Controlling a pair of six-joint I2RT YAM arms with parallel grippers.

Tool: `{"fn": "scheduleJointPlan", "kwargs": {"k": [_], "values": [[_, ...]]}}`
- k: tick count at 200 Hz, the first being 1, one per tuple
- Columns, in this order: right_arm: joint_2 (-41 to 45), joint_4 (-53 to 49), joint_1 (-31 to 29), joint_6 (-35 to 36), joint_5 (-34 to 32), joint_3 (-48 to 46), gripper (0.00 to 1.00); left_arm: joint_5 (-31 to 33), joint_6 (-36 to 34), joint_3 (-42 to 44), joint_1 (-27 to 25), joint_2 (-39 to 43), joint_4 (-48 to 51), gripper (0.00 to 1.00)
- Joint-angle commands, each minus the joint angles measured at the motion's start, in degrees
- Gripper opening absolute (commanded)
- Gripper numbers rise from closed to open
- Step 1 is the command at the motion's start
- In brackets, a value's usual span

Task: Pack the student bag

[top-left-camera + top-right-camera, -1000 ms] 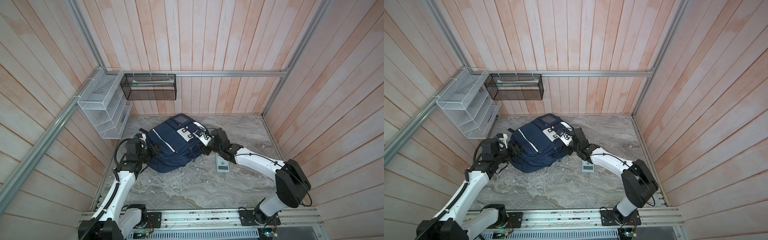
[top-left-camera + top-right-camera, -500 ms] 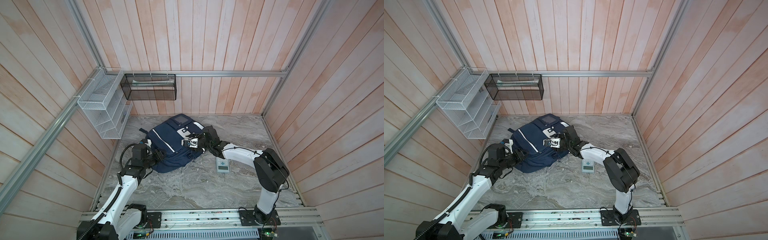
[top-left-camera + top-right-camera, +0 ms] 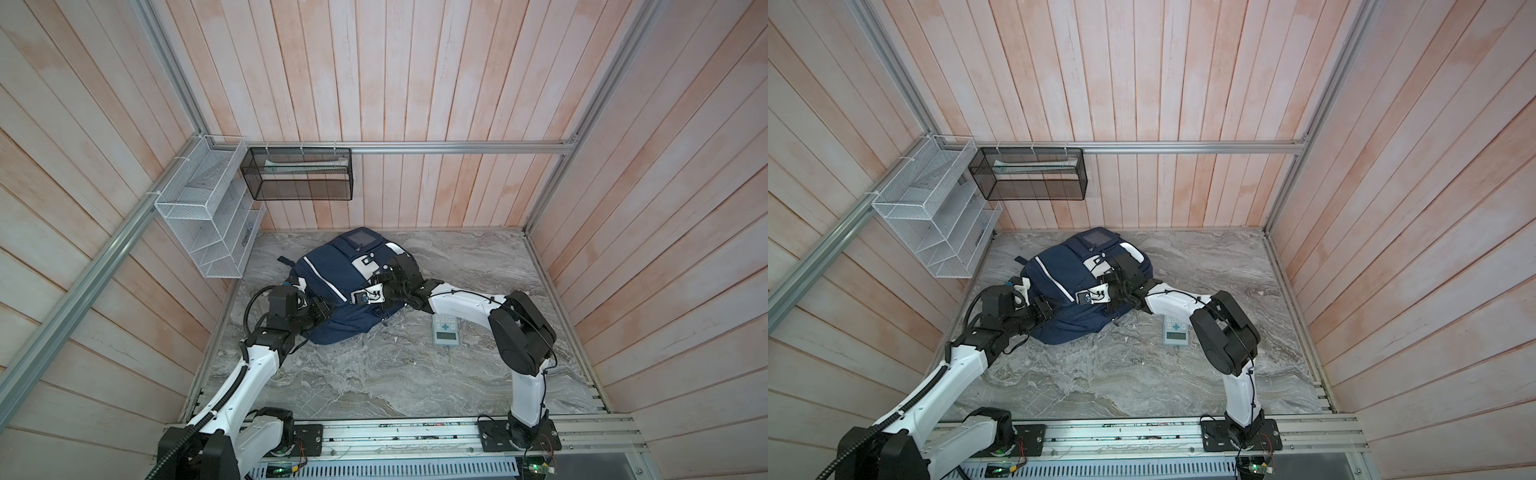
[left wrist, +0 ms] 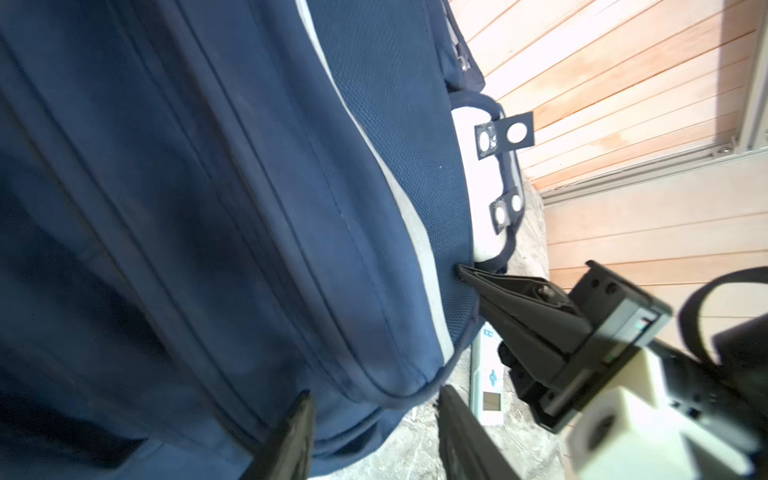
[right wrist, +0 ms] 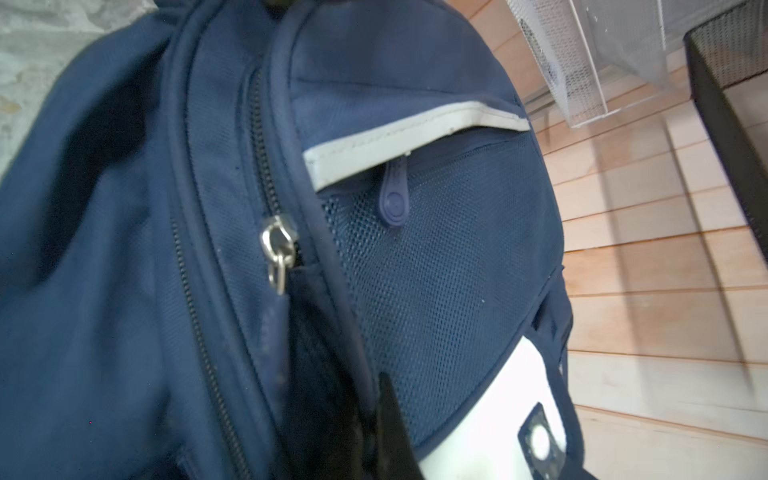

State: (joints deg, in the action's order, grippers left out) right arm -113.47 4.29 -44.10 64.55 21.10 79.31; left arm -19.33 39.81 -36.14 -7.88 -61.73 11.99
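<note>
The student bag [image 3: 332, 286], a navy backpack with white stripes, lies at the back of the marble table in both top views. My left gripper [image 4: 374, 415] is open at its near left side, and the bag's bottom corner [image 4: 399, 374] sits between the fingers. My right gripper [image 5: 386, 415] is shut, its tips pressed into the seam beside the mesh pocket [image 5: 436, 270], just under the white patch [image 4: 482, 199]. Whether anything thin is pinched there is hidden. A metal zipper slider [image 5: 276, 245] sits on the bag's side zip, clear of the fingers.
A pale calculator [image 3: 445, 330] lies on the table right of the bag, under the right forearm. A white wire rack [image 3: 208, 220] hangs on the left wall. A black mesh basket [image 3: 301, 174] hangs on the back rail. Wooden walls enclose three sides.
My right gripper has swung left onto the bag's front and closed. My left gripper has slid right along the bag's lower edge.
</note>
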Motion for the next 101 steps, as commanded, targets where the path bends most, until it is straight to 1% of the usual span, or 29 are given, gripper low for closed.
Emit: {"fn": "scheduleJointPlan", "kwargs": {"k": [1, 19, 34, 49, 66, 75, 91, 101], "values": [[1.2, -3.1, -0.6, -5.4, 3.0, 1.3, 0.00, 4.3, -3.4, -3.6, 1.0, -4.8, -1.7, 0.48], [4.4, -1.1, -1.8, -9.9, 3.1, -1.5, 0.00, 5.1, -5.4, -8.0, 2.2, -9.4, -2.7, 0.47], [5.7, -0.8, -1.9, -14.0, 4.5, -2.2, 0.00, 3.9, -6.5, -12.2, 2.8, -12.9, -2.6, 0.44], [4.9, -1.2, -1.5, -17.8, 4.8, -1.6, 0.00, 3.8, -7.7, -14.7, 2.8, -14.8, -4.0, 0.42], [2.0, -3.6, -1.3, -22.9, 4.9, 2.2, 0.00, 5.3, -9.9, -17.4, 2.7, -15.9, -2.8, 0.40], [0.2, -4.5, -1.0, -27.3, 6.4, 4.9, 0.00, 7.9, -11.2, -17.6, 1.9, -14.8, -1.8, 0.40], [-3.0, -6.3, -0.3, -35.9, 8.9, 10.3, 0.00, 16.8, -14.4, -16.9, -1.7, -10.5, 1.3, 0.45], [-4.9, -9.3, -0.2, -37.1, 10.1, 13.5, 0.00, 19.9, -15.6, -15.4, -4.0, -7.2, 2.7, 0.47]]}}
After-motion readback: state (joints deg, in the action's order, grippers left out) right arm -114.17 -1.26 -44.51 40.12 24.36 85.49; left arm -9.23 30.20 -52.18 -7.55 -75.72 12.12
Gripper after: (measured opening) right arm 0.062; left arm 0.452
